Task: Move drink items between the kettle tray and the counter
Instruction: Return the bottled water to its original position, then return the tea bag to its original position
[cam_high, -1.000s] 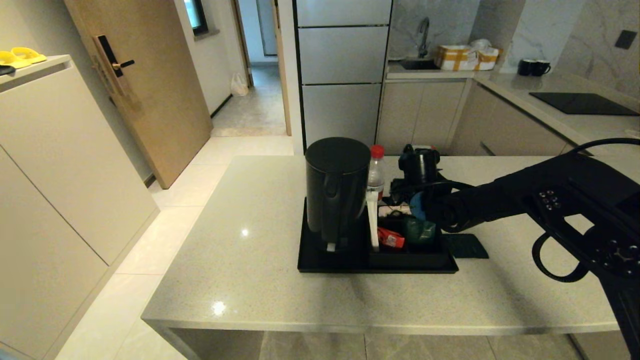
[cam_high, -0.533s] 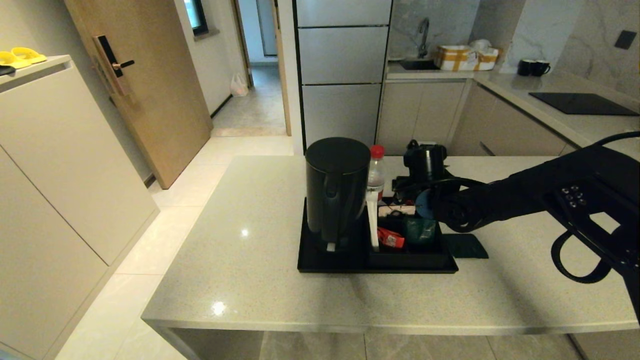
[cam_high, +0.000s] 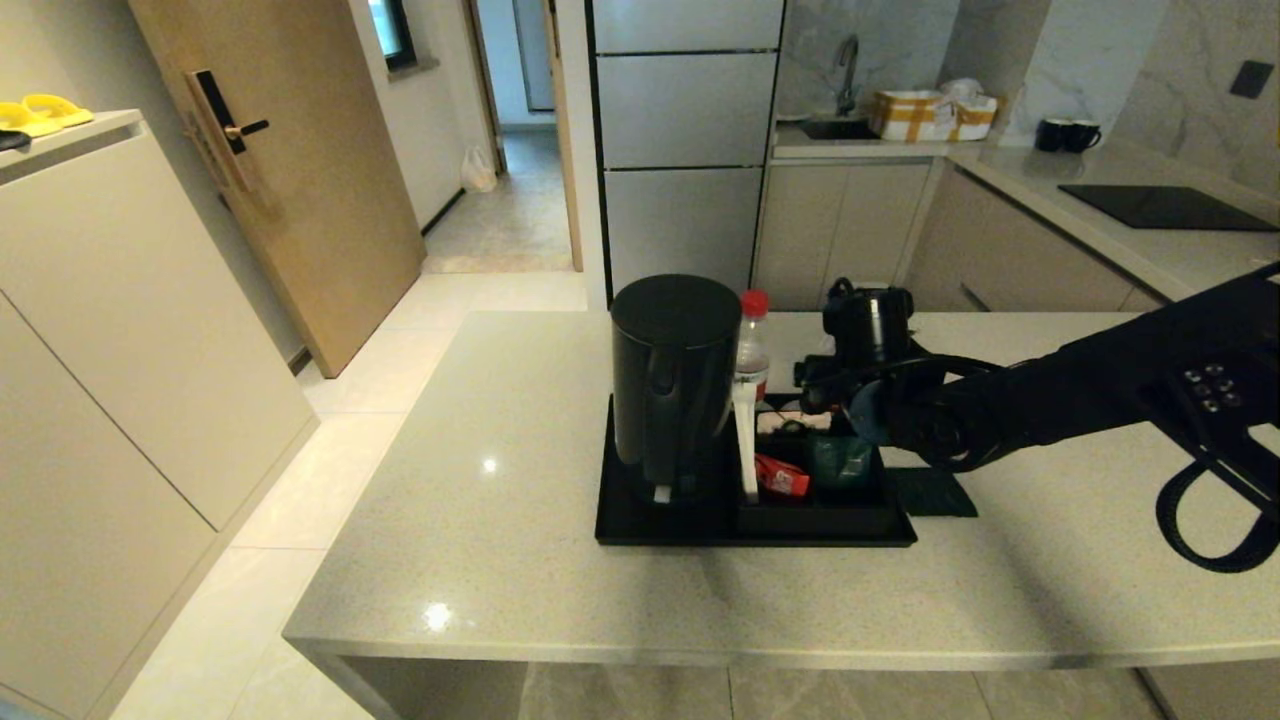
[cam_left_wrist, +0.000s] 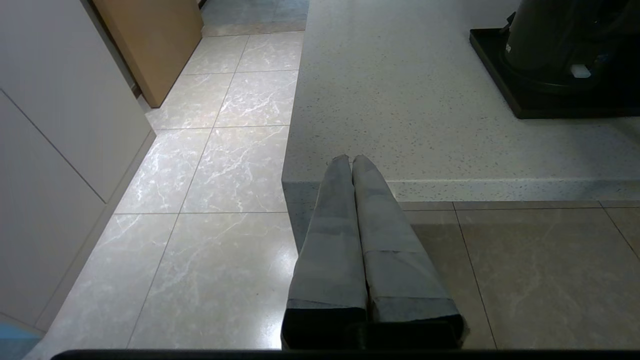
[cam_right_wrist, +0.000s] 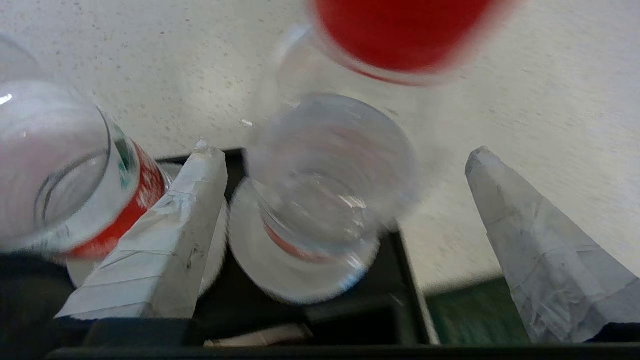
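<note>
My right gripper is spread wide, its two pale taped fingers standing either side of a clear plastic water bottle w/ red cap. I'm looking down that bottle from above; neither finger is touching it that I can see, there's a gap on both sides. Its base sits at the far right corner of the flat black rectangular low-rimmed tray. Just past one finger is a second clear bottle w/ red-white label, close beside the first. Near the other finger, on the stone just off the tray, lies the flat dark green square packet.

In the head view the right arm reaches in from the right, wrist over the tray's back right part, above the divided black sachet box w/ red and green sachets in it. Further out from the gripper, on the tray's left half, the tall black cylindrical kettle stands upright. Tray sits on the big pale beige speckled stone counter.

Left gripper is pressed closed, nothing in it, parked low just off the counter's near edge, well apart from the tray, tiled floor under it.
</note>
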